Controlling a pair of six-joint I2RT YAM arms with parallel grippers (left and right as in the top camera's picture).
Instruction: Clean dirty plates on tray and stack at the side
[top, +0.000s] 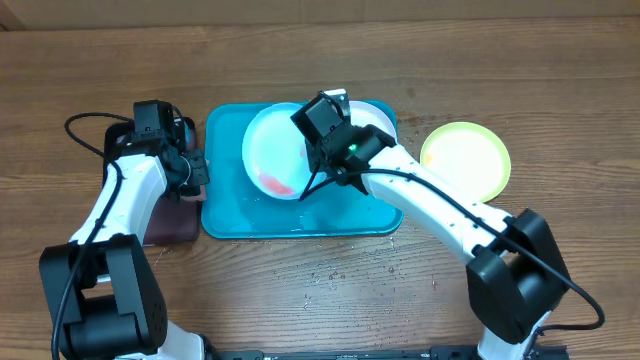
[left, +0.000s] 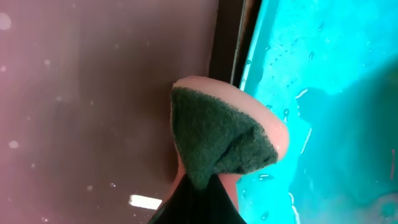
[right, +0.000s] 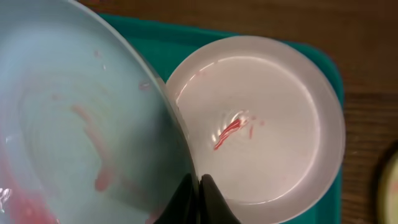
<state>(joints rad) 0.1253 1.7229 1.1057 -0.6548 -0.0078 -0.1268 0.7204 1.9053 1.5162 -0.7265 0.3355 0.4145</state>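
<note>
Pinching rim of light blue plate (top: 272, 150) in right end effector (right: 199, 186), tilted up over teal tray (top: 225, 215), beside smeared white plate (right: 261, 124). Clamping sponge (left: 217, 137) in left end effector (top: 195, 170) at tray's left rim. Bring green side onto red smears: scrub low patch with light strokes, brace against push to avoid rim slip. Yellow-green plate (top: 466, 160) parked on surface (top: 400, 290), right of tray.

Bright even light, soft wrist views, tray (left: 323, 74) glints

All I see around my workspace is a brown wood-grain tabletop (top: 320, 60), evenly lit with soft shadows, and small water droplets (top: 325, 275) scattered across its near side.
</note>
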